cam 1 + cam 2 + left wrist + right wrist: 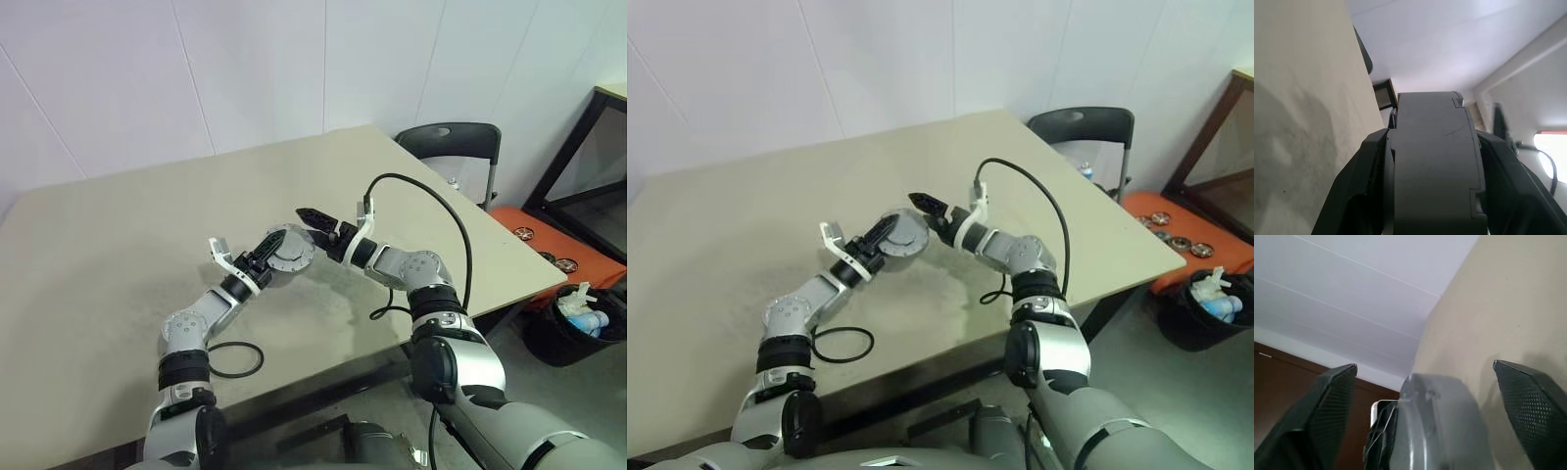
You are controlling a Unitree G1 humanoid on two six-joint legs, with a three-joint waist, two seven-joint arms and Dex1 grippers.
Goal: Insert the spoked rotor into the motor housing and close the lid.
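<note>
1. Above the table (118,255), near its centre, both arms are meeting over one part: the motor housing (290,247), with its flat grey face turned toward the head camera.
2. Left gripper (263,257) is clamping the motor housing from about 8 o'clock; in the left wrist view the grey drum wall (1432,166) is sitting squeezed between the two black fingers (1359,191), which are touching it on both sides.
3. Right gripper (312,217) is coming in from about 3 o'clock, tips sitting at the housing's 1 o'clock edge. Jaws are standing wide apart; in the right wrist view the fingers (1327,401) are flanking the housing (1442,426) with clear gaps on both sides, not touching it.
4. Housing is hanging clear of the tabletop, carried by the left gripper alone.
5. Can't tell whether the lid or the spoked rotor is fitted; the grey face is too small to resolve.
6. Black cable (235,360) is looping on the table at 7 o'clock from the housing, well apart from it.
7. Dark chair (451,147) is standing past the table's far-right corner, at about 2 o'clock.
</note>
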